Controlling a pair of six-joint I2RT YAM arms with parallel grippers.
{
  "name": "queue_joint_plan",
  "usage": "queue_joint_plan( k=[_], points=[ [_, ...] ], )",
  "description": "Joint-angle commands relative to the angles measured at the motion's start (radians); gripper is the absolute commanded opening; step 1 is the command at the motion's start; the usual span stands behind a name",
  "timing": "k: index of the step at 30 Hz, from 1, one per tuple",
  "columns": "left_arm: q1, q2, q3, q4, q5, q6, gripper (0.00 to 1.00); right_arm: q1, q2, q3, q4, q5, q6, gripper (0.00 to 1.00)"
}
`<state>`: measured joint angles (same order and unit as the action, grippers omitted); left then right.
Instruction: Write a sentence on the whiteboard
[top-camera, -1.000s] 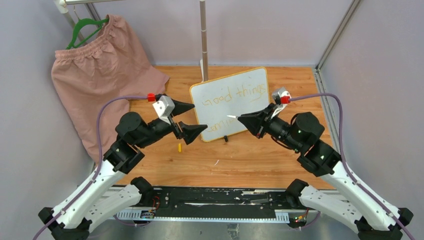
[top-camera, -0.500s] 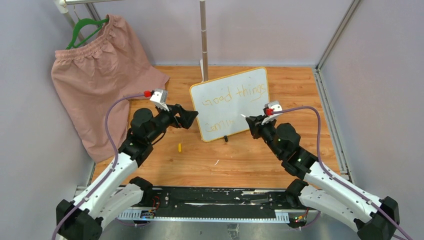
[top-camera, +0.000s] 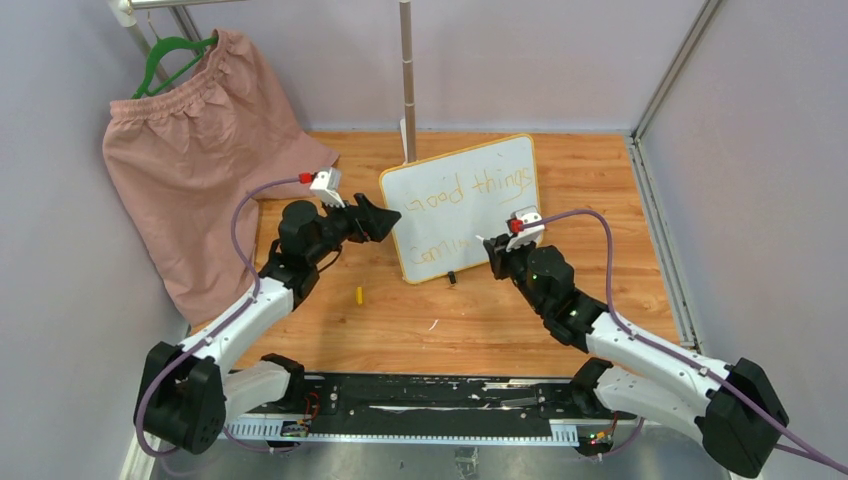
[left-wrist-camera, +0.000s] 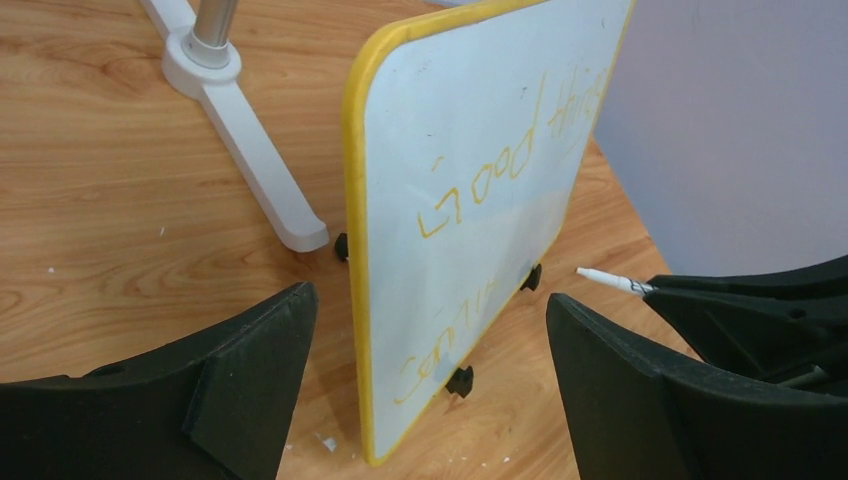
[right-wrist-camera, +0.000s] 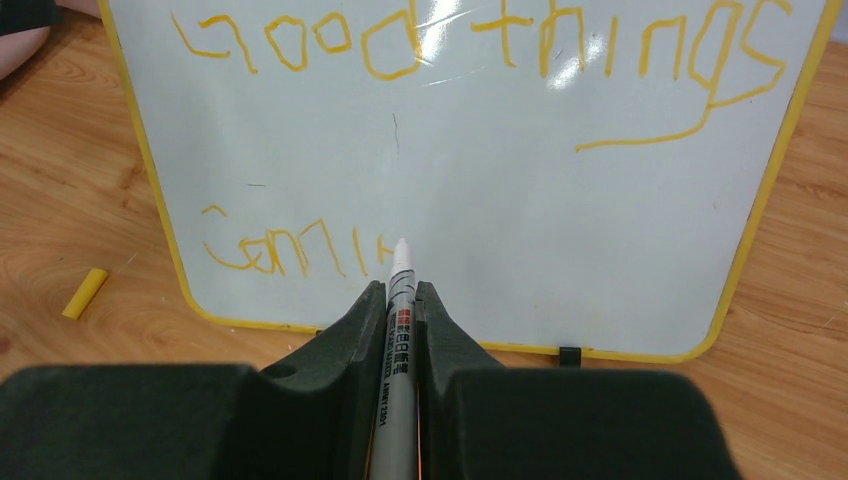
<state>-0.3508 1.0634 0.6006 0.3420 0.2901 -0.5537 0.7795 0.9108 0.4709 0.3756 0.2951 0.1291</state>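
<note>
The whiteboard (top-camera: 500, 215), white with a yellow-orange frame, stands upright at the table's middle on black clip feet (left-wrist-camera: 459, 380). The sentence (right-wrist-camera: 480, 40) on it reads "Good things", with "Comi" and a few more strokes on the line below. My right gripper (top-camera: 492, 244) is shut on a white marker (right-wrist-camera: 398, 310). The marker's tip is a little short of the board, just right of the last stroke of the lower line. My left gripper (top-camera: 378, 218) is open. Its jaws stand either side of the board's left edge (left-wrist-camera: 352, 200), a little short of it, holding nothing. The marker tip also shows in the left wrist view (left-wrist-camera: 605, 279).
A pink garment (top-camera: 200, 140) on a green hanger hangs at the back left. A metal pole (top-camera: 407, 70) rises behind the board, its white base (left-wrist-camera: 250, 150) right by the board's rear. A small yellow cap (top-camera: 359, 294) lies on the wooden table left of the board.
Both arms have stretched forward to the board. The left gripper has come up to the board's left edge. The right gripper has carried the marker down towards the lower line.
</note>
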Motion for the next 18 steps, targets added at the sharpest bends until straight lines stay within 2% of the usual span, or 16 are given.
queue_joint_plan(
  k=[1, 8, 18],
  points=[
    [0.027, 0.062, 0.013, 0.137, 0.061, -0.037, 0.88, 0.009, 0.001, -0.016, 0.066, 0.001, 0.003, 0.0],
    [0.036, 0.133, -0.036, 0.263, 0.112, -0.081, 0.76, 0.009, 0.032, -0.009, 0.047, 0.024, 0.003, 0.0],
    [0.041, 0.126, -0.07, 0.281, 0.124, -0.052, 0.57, 0.007, 0.12, -0.016, 0.084, 0.09, 0.025, 0.0]
  ],
)
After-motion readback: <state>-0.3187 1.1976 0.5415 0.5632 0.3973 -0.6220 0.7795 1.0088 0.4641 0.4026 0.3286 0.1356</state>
